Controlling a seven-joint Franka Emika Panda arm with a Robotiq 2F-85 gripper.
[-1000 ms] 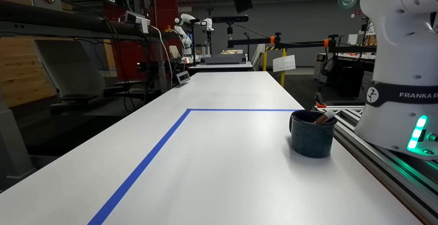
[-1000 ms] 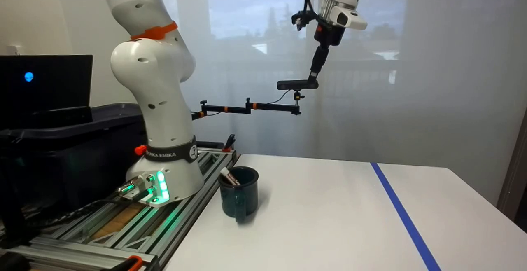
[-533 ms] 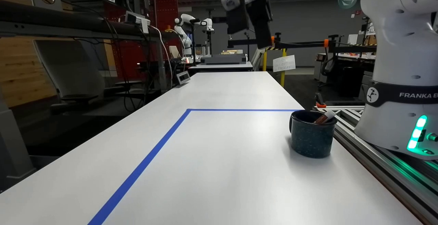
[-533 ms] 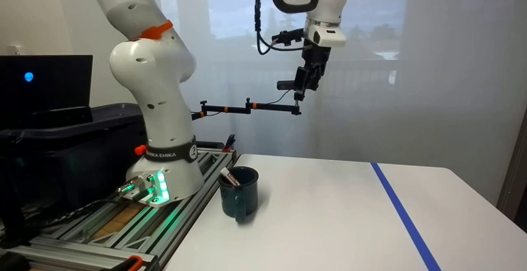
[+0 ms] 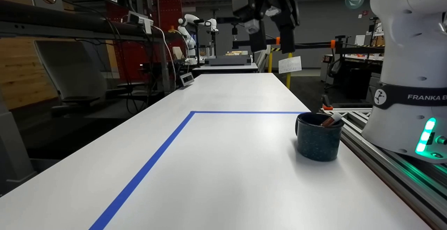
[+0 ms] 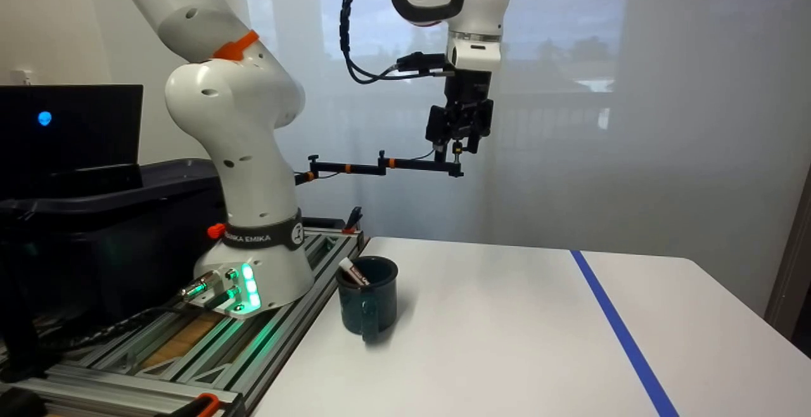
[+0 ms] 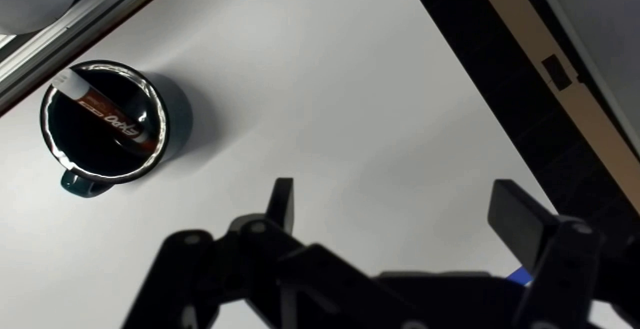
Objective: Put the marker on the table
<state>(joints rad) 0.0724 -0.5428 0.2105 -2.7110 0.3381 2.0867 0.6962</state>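
Marker (image 7: 105,110) leans in the cup (image 5: 318,142), well below the hand (image 5: 273,47)

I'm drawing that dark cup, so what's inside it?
A marker leans in the cup, white end sticking up past the rim. The cup's wall hides the marker's lower part in both exterior views; in the wrist view, the bottom is too dark to make out.

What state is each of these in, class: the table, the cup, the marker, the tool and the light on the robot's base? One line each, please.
Table: flat, marked with blue tape.
Cup: upright on the table.
Marker: tilted inside the cup, white end sticking up past the rim.
Tool: open, holding nothing, above the table.
Base light: lit green.
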